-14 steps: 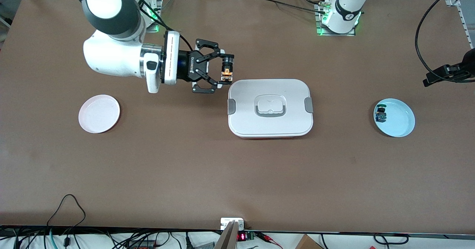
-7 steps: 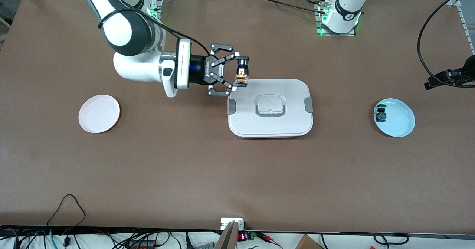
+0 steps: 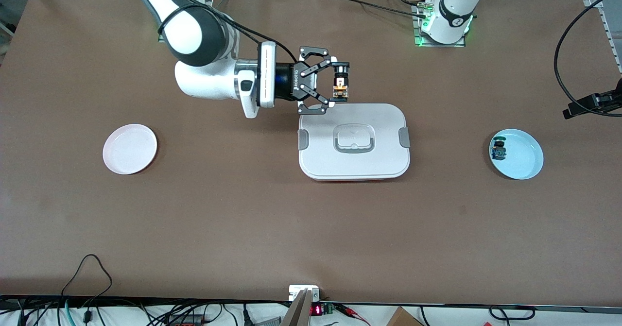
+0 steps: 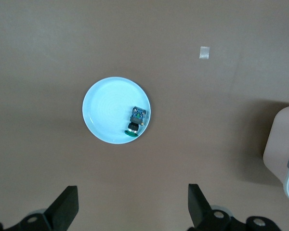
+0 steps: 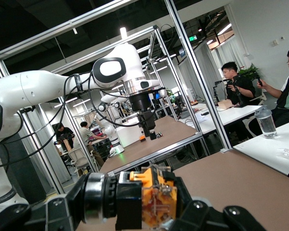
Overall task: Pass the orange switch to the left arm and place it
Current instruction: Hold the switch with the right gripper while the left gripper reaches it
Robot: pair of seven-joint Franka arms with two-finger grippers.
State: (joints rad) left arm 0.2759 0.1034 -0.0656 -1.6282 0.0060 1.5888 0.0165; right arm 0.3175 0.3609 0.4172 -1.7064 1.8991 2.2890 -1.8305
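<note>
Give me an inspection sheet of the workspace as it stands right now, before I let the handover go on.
Surface: brown table, flat, no spills seen.
Job's things: orange switch held up in the air, over the table at the box's edge nearest the robots' bases; white box mid-table, lid on.
Clutter: pink plate toward the right arm's end, nothing on it; blue plate toward the left arm's end, holding a green-capped switch.
Grippers: right gripper shut on the orange switch; left gripper open, high over the blue plate.
Cables: black cable at the left arm's end; loose leads along the camera-side edge.
Surroundings: people at desks in the right wrist view.
</note>
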